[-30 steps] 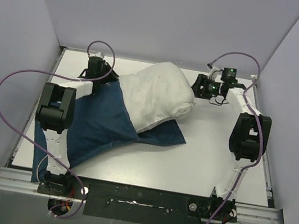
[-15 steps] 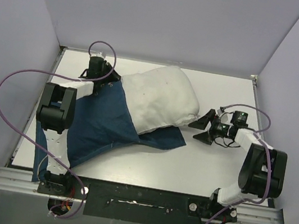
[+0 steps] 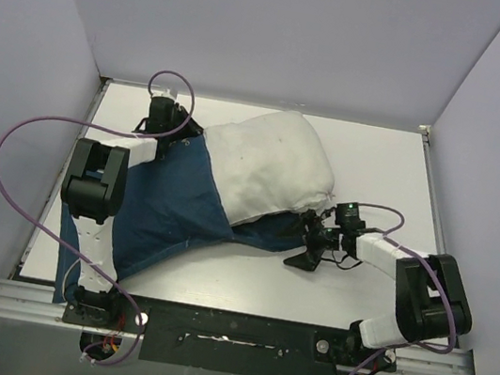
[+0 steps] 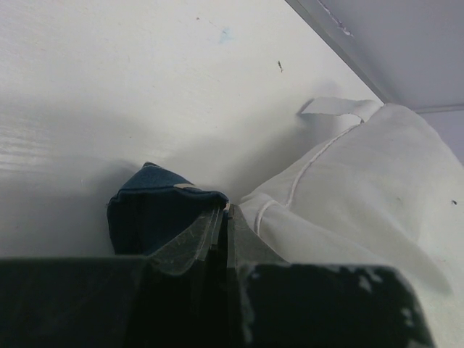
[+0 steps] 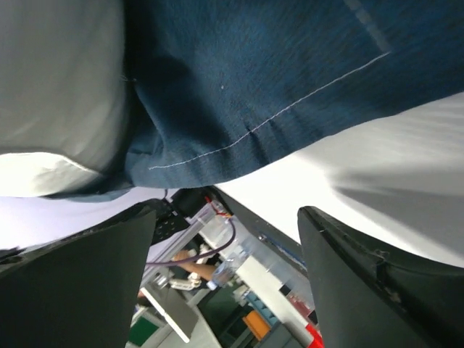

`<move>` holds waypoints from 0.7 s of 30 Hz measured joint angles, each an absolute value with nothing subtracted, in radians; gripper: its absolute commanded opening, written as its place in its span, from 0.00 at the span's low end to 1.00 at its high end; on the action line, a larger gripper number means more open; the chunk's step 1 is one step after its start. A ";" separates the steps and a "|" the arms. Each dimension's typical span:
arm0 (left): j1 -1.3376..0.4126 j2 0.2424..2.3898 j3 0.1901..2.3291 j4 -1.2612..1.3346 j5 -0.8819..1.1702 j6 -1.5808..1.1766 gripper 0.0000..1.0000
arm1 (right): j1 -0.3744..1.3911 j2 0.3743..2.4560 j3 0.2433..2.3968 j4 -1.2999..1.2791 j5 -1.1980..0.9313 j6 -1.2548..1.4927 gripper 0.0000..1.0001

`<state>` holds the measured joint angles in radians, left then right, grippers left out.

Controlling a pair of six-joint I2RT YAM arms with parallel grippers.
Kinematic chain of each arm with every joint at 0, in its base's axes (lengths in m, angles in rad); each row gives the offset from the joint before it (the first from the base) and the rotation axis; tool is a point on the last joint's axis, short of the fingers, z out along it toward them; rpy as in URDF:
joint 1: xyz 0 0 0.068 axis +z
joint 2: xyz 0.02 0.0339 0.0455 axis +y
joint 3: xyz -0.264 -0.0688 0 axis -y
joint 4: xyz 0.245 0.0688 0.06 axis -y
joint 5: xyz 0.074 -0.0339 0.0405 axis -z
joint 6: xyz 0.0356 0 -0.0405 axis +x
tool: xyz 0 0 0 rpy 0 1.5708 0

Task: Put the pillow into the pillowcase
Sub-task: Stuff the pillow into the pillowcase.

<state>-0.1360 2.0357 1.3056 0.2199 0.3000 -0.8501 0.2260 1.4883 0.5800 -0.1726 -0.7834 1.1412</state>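
**Pillow at the case mouth, right jaws open at the loose hem**

The pillow [image 3: 268, 162] sits just past table centre, toward 12–1 o'clock. It's white, overstuffed and lumpy, with a wrinkled skin. The left wrist view shows a piped seam and a small white tab [image 4: 333, 107] at its far end.

Its 7–8 o'clock flank lies against the pillowcase [image 3: 167, 203]. That is limp navy woven cloth, spread flat toward 8 o'clock. One flap pokes out from under the pillow at 5 o'clock. I can't tell how much of the pillow is actually inside and how much is just lying on top.

The left gripper [image 3: 167, 125] is at 10 o'clock of the pillow, clamped tight on a bunched navy corner of the case. In the wrist view the cloth is pinched between the clear pads [image 4: 192, 239].

The right gripper [image 3: 309, 245] is at 4–5 o'clock of the pillow, low over the table [image 3: 347, 298]. Its jaws are spread wide with nothing in them. The navy hem, with a pale stitch line, lies just ahead of the fingers.

My read is that the step in hand is getting a second grip on the mouth. The next move should be:
- Close on the top layer of that hem only.
- Lift it and draw the mouth over the pillow toward 1 o'clock while the left side anchors.

Risks:
- The cloth is thin, so pinching both layers would shut the mouth.
- The pillow is soft, so it will probably squash and drag rather than slide.
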 measured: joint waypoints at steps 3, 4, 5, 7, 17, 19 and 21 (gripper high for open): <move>-0.136 2.035 1.300 0.233 0.304 -0.862 0.00 | 0.330 1.475 0.582 -0.152 -0.683 1.222 0.94; -0.136 2.035 1.300 0.236 0.307 -0.867 0.00 | 0.361 1.476 0.583 -0.144 -0.651 1.247 0.94; -0.136 2.035 1.300 0.239 0.310 -0.872 0.00 | 0.390 1.477 0.585 -0.134 -0.621 1.270 0.95; -0.138 2.035 1.300 0.244 0.313 -0.881 0.00 | 0.432 1.487 0.589 -0.112 -0.573 1.307 0.94; -0.154 2.019 1.299 0.244 0.315 -0.891 0.00 | 0.462 1.615 0.662 0.043 -0.455 1.452 0.63; -0.156 2.013 1.299 0.243 0.315 -0.891 0.00 | 0.450 1.635 0.670 0.059 -0.442 1.466 0.48; -0.158 2.008 1.299 0.241 0.315 -0.891 0.00 | 0.424 1.643 0.669 0.059 -0.427 1.468 0.00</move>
